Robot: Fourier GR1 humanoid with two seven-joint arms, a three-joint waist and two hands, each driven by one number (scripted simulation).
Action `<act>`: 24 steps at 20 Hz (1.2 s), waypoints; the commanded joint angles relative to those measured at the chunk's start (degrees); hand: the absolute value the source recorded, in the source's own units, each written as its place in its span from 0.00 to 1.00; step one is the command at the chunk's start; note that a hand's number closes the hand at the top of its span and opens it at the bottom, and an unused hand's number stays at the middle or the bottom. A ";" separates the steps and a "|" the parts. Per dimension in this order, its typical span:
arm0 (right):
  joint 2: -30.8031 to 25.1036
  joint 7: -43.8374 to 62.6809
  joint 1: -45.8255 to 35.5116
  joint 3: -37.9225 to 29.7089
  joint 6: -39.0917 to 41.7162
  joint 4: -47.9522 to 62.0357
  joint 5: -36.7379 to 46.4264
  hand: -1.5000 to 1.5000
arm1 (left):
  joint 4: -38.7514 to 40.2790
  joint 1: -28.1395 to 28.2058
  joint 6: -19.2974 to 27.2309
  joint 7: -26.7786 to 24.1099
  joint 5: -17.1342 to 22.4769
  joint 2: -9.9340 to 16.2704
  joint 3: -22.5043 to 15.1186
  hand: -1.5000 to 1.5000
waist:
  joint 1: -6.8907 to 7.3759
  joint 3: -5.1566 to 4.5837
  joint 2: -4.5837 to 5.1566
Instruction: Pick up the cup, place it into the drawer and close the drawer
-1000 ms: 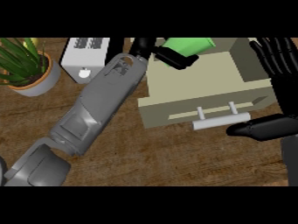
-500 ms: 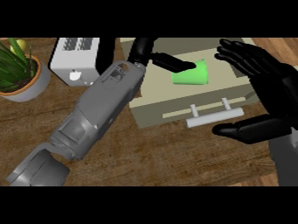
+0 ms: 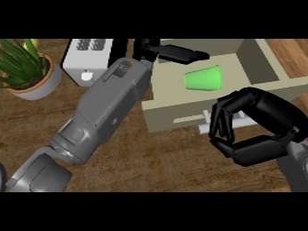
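The green cup rests inside the open beige drawer, near its middle, and nothing touches it. My left hand hovers over the drawer's back left corner, fingers straight and open, apart from the cup. My right hand is at the drawer's front, its fingers curled over the white handle and hiding part of it. Whether they grip the handle I cannot tell.
A white toaster stands at the back, left of the drawer, partly behind my left forearm. A potted plant with long green leaves sits at the far left. The wooden counter spreads in front of the drawer.
The cup left my left hand and now lies in the drawer. The left hand drew back to the drawer's rear corner. My right hand went from open to curled at the drawer's front.
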 commanded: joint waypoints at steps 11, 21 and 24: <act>-2.05 -6.37 6.43 11.60 -8.96 8.49 35.68 0.00 | 0.32 3.44 -1.39 -7.42 4.94 0.01 2.52 0.00 | 8.90 0.08 -1.21; 0.60 -20.71 -5.76 12.67 -16.25 45.23 46.32 1.00 | -6.54 11.51 -5.36 -6.25 5.35 3.24 3.21 0.00 | 13.29 0.13 -1.58; 1.89 -24.55 -10.27 9.27 -19.85 54.33 45.98 1.00 | -9.09 13.00 -6.23 -3.75 4.79 4.53 1.91 0.00 | 15.18 0.22 -1.58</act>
